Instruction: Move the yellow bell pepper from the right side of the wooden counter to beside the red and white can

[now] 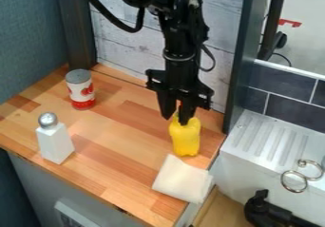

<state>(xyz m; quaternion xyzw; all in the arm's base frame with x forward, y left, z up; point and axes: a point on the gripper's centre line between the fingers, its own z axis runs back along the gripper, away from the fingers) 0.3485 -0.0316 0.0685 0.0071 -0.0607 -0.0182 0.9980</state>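
Note:
The black gripper (176,120) hangs down over the right part of the counter, its two fingers apart at the top of a yellow bell pepper. The pepper stands upright, its upper end partly hidden by the fingers. One fingertip overlaps the pepper's shoulder; whether it touches cannot be told. Just in front of the pepper lies a folded white cloth (182,179). A white and red can with a grey top (81,90) stands at the back left. Nearer the front left edge is a white shaker with a silver top (54,143).
The wooden counter (117,133) meets a pale wood-pattern wall (124,50) behind. A dark post (240,64) rises at the right. Beyond it are a white ridged sink ledge (263,140), metal rings (294,181) and a black faucet-like part (260,209).

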